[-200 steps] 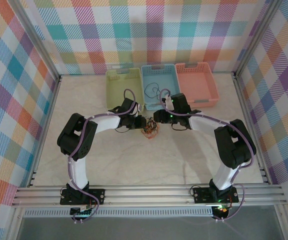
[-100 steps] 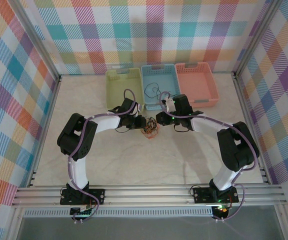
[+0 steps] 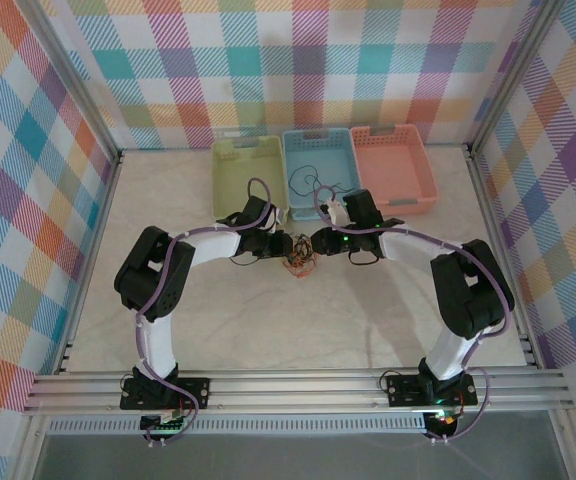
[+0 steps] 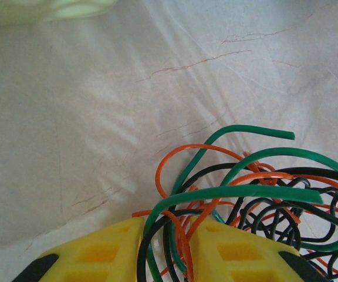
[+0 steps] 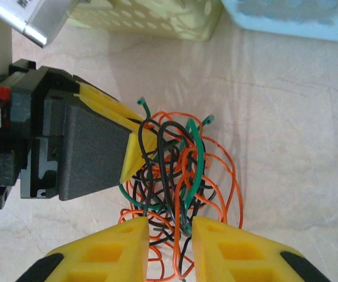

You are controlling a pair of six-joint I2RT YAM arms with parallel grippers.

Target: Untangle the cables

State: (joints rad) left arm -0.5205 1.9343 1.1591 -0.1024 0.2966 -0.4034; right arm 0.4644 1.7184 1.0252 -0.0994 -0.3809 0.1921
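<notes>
The cables (image 3: 299, 262) are a small knot of orange, black and green wires on the pale table, between my two grippers. In the left wrist view the cables (image 4: 263, 194) spread up and to the right, and a packed bundle of strands runs through the narrow gap of my left gripper (image 4: 167, 226), which is part open around them. My left gripper (image 3: 282, 246) touches the knot's left side. From the right wrist, my right gripper (image 5: 170, 223) stands open, its yellow fingers either side of a few loose strands of the cables (image 5: 175, 170). The left gripper's yellow fingers (image 5: 135, 150) press into the knot opposite.
Three bins stand behind the knot: green (image 3: 246, 170), blue (image 3: 320, 165) holding a loose black wire (image 3: 308, 183), and salmon (image 3: 393, 160). The green bin (image 5: 151, 20) and blue bin (image 5: 292, 17) are close beyond the grippers. Metal rails (image 3: 298, 385) edge the table's front.
My right gripper drew back slightly, then came in again lower against the knot's right side. The left gripper and the knot have stayed where they were.
</notes>
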